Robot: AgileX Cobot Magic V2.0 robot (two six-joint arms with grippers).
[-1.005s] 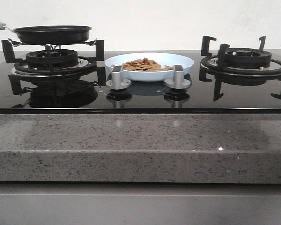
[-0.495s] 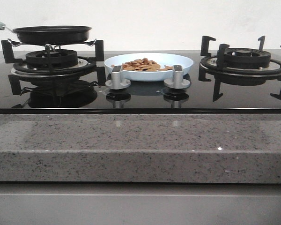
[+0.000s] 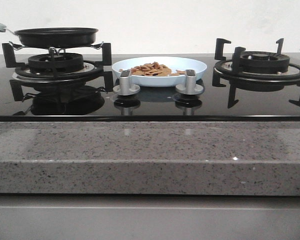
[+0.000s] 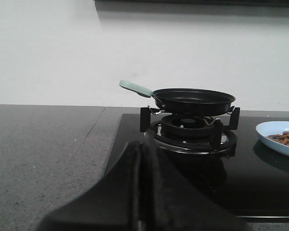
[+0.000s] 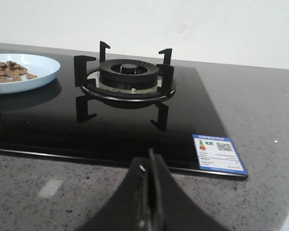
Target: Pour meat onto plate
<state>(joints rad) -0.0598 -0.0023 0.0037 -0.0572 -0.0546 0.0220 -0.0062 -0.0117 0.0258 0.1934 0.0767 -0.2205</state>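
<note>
Left gripper (image 4: 139, 192) is closed and empty, back by the table edge; the pan (image 3: 56, 36) sits ahead on its burner. Meat (image 3: 152, 69) is already piled on the plate (image 3: 195, 67) mid-stove. Right gripper (image 5: 148, 192) is closed too, empty, plate off to its left.

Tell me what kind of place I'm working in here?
Most likely a kitchen cooktop station: a black glass gas hob set in a speckled stone counter, a frying pan on the left burner, and a pale-blue plate of meat between the burners.
</note>
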